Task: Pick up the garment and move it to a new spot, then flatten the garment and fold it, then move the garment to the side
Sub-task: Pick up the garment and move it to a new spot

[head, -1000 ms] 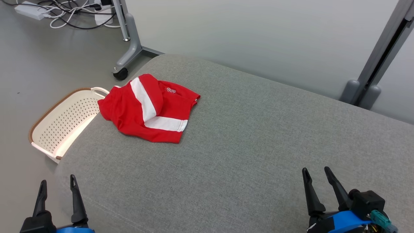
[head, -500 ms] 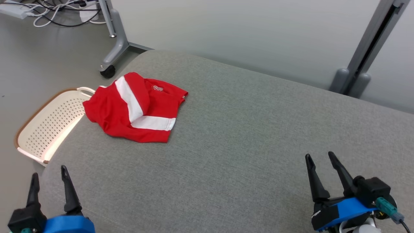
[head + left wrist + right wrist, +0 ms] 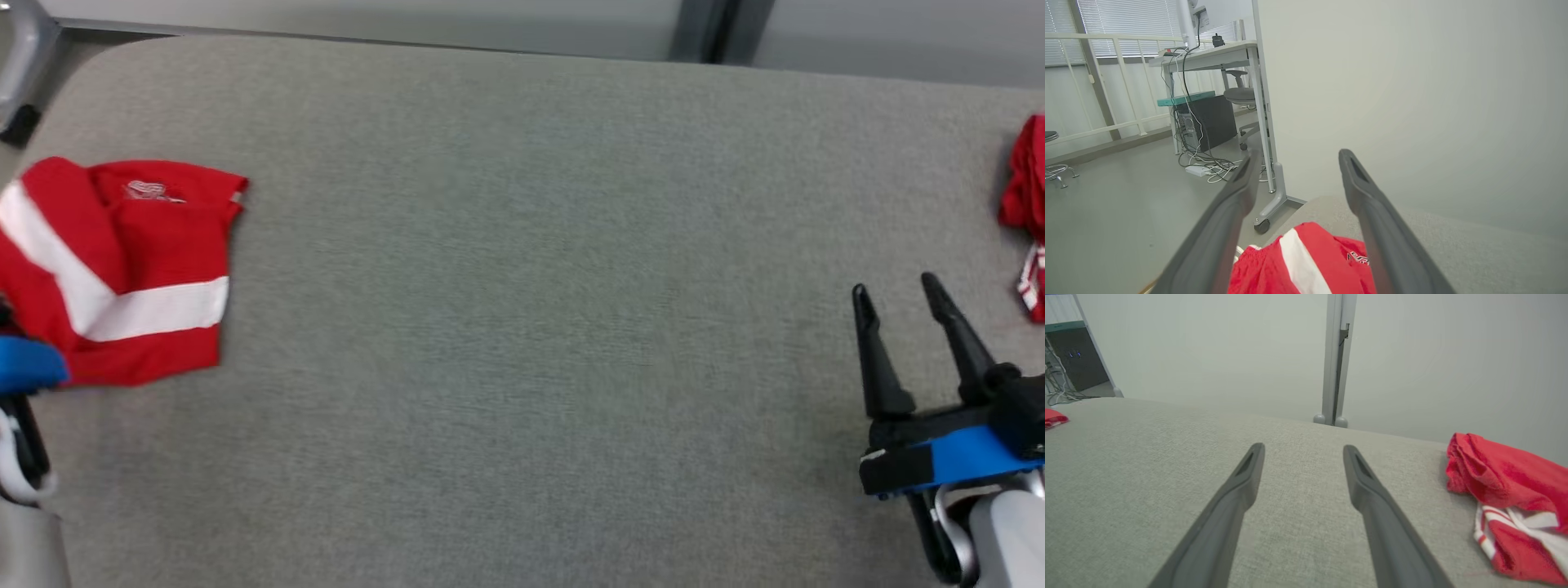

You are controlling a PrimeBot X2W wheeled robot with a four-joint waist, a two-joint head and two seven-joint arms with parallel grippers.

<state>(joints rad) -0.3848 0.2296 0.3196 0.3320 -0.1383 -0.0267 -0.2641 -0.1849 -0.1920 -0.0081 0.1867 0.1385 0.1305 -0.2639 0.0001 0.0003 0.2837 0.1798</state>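
small white logo [image 3: 147,190] on folded red garment [image 3: 155,245], probably lettering, unreadable

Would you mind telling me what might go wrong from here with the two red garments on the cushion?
1. The folded garment and the crumpled garment look alike. The open right gripper sits nearer the crumpled one, but grabbing the wrong one could undo a fold.
2. The open left gripper sits close to the folded garment, which lies near the corner of the cushion, so a careless move might nudge it off.
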